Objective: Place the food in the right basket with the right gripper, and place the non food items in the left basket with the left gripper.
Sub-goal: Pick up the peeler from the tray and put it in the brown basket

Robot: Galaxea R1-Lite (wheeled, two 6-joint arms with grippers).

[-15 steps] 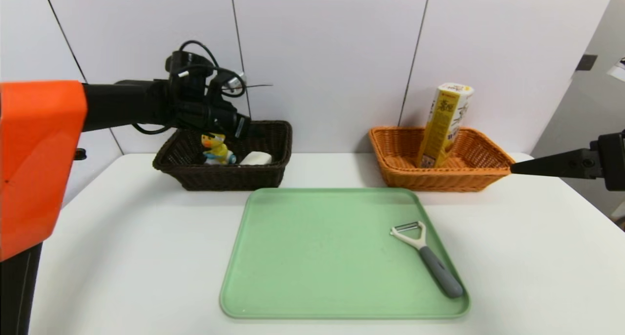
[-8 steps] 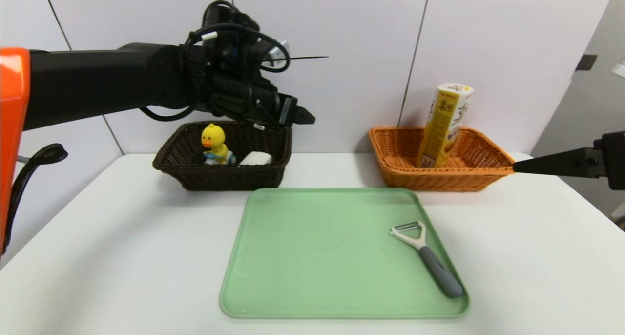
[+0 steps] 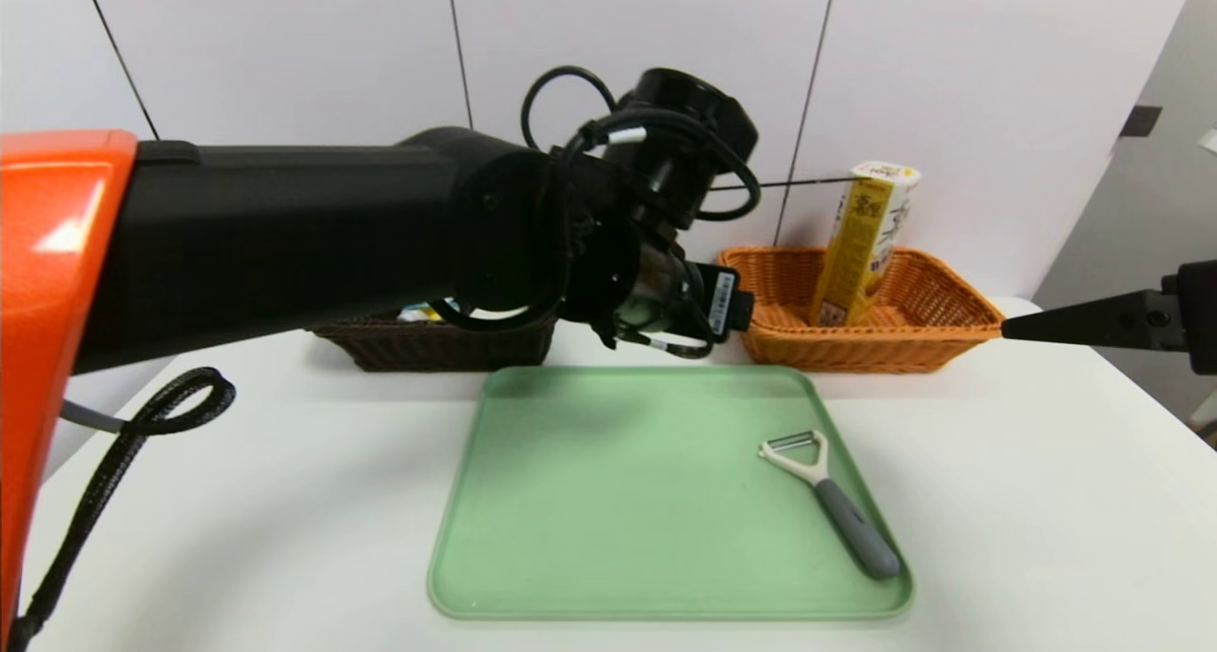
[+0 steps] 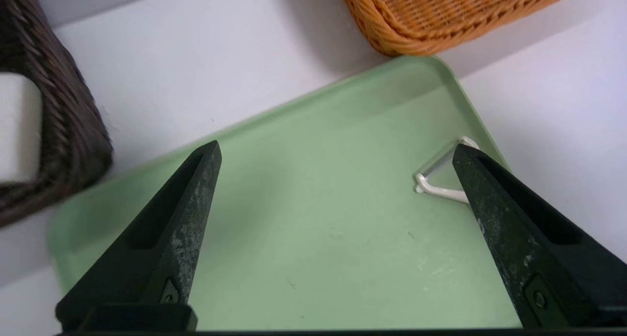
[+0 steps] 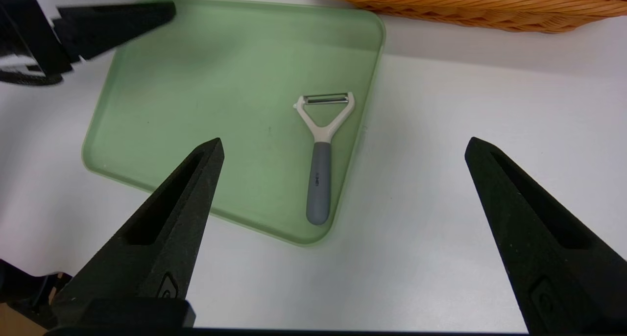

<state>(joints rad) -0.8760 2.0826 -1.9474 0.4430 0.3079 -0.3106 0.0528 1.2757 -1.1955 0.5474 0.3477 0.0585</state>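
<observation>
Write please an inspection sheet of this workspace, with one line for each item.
Surface: white table; green tray on it.
Job's things: peeler on the tray; tall yellow-white package in the orange basket; white item in the dark basket.
Clutter: nothing seen.
Grippers: left tool open, empty, above the tray; right tool open, empty, parked at the right side.
Cables: black loops on the left arm.
Surroundings: pale panelled wall behind.

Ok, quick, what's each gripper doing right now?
Left gripper: jaws open, holding nothing, above the green tray.
Right gripper: jaws open, nothing between them, off to the right of the tray.
</observation>
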